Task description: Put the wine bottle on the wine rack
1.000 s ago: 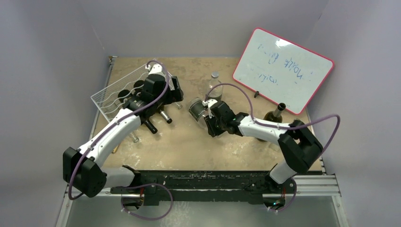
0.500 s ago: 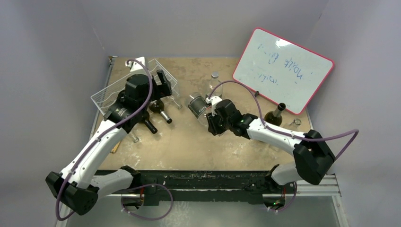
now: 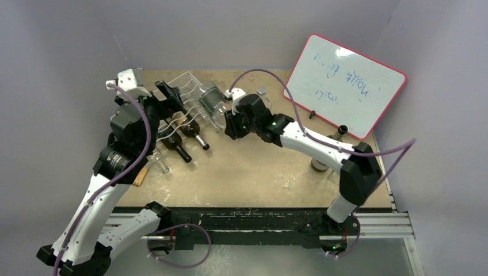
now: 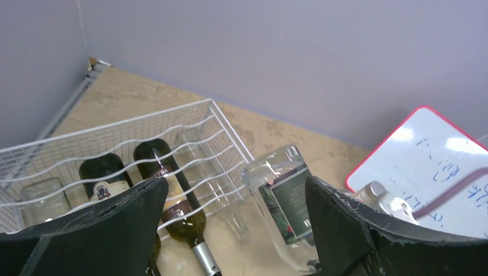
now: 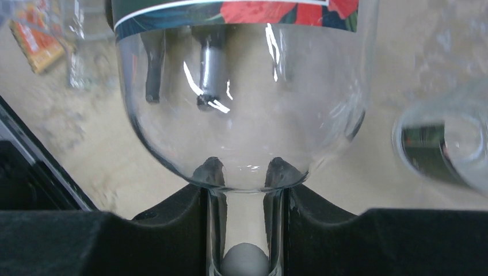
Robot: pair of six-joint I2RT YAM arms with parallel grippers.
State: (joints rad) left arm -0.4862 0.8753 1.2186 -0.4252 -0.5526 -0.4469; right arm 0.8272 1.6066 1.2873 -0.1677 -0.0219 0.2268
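Right gripper (image 5: 244, 225) is clamped tight on the neck of the wine bottle (image 5: 241, 115), the clear glass one with the dark floral label. In the overhead view that bottle (image 3: 210, 103) is held out sideways, base pointing left, right at the far right end of the wine rack (image 3: 190, 86). I honestly can't tell if the glass touches the wires or is just beside them.

Left gripper (image 3: 170, 96) hangs over the far left part of the rack with its jaws spread wide and nothing between them. Its own camera looks down on the rack (image 4: 115, 123).

Two dark bottles (image 3: 187, 131) already lie in the grooves, necks poking out toward the near right. A red-framed whiteboard (image 3: 345, 83) leans at the far right of the table (image 3: 259, 167).
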